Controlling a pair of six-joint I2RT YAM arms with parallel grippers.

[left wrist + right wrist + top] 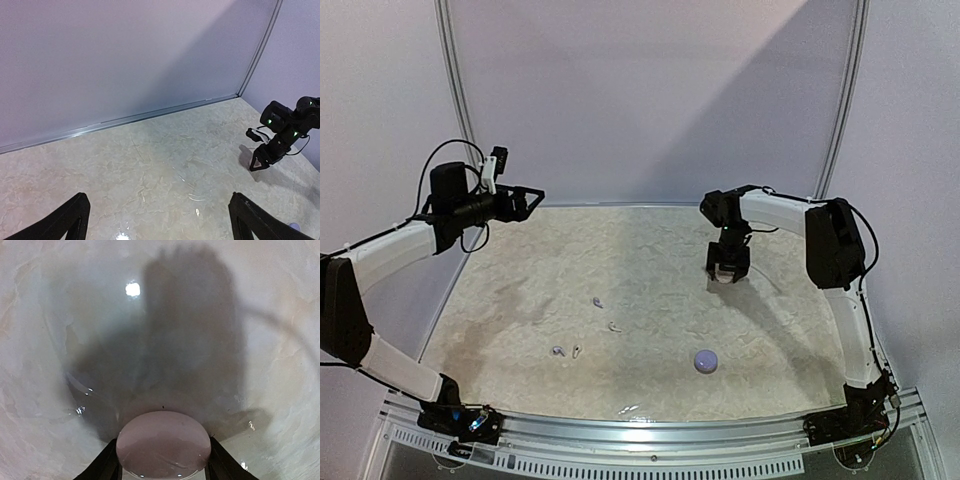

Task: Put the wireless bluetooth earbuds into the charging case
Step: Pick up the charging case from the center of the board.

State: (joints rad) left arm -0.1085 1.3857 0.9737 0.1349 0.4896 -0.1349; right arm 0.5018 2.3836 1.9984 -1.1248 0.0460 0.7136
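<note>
Left claw (525, 200): spread wide, nothing in it, raised over the left rear of the counter (650, 240), well apart from all the parts.

Earbuds (597, 301): four tiny pale pieces lying loose left of centre. Two sit further back, apart from each other. The front pair (558, 351) lie close together nearer the front edge. No claw is on any of them.

Lavender pebble (706, 361): round, on the counter right of centre toward the front, untouched. Probably a second case, but it's too small to confirm.

Right claw (726, 277): down at the counter's right rear, clamped on the charging case (163, 442). The wrist view shows a finger tight against each flank. I can't tell whether the case is lifted or resting on the surface. Only a smooth dome shows and no sockets, so the lid looks closed.

Progress: early. The case is gripped and zero earbuds are seated. My read of what's left: open the lid, bring the case toward the earbuds, then pick and seat each one. The left claw looks best placed for the picking.
</note>
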